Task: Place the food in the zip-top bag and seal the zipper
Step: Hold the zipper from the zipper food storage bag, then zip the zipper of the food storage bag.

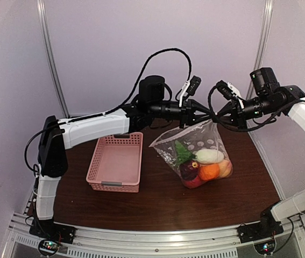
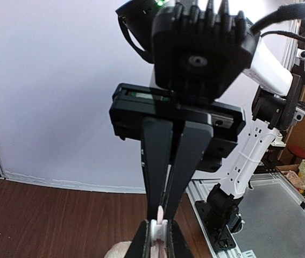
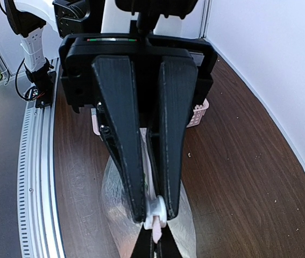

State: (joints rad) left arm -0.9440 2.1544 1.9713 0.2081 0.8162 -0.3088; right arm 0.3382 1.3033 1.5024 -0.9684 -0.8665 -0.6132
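Where the zip-top bag [image 1: 198, 141] hangs: centre-right of the top view, held up by its mouth where the two arms meet, its body sagging down and to the left.
Food: all inside the bag, bunched at its bottom: white radish [image 1: 210, 156] with green leaves, orange piece [image 1: 209, 172], dark maroon piece [image 1: 188, 170], red piece [image 1: 194, 184], and a yellowish piece [image 1: 226, 169] at the right edge.
Zipper [image 3: 156, 208]: a pale strip with a white slider, pinched between the two sets of fingertips; whether the mouth is fully sealed cannot be told.
Left gripper [image 1: 210, 115]: jaws closed on the zipper at the white slider, fingers nearly parallel.
Right gripper [image 1: 221, 115]: tip to tip with the left one, jaws clamped on the strip just beside the slider.
Bag bottom: low over the table [image 1: 157, 207]; touching or not, I cannot tell.
Pink basket [image 1: 115, 161]: on the table, left of the bag, apart from it.
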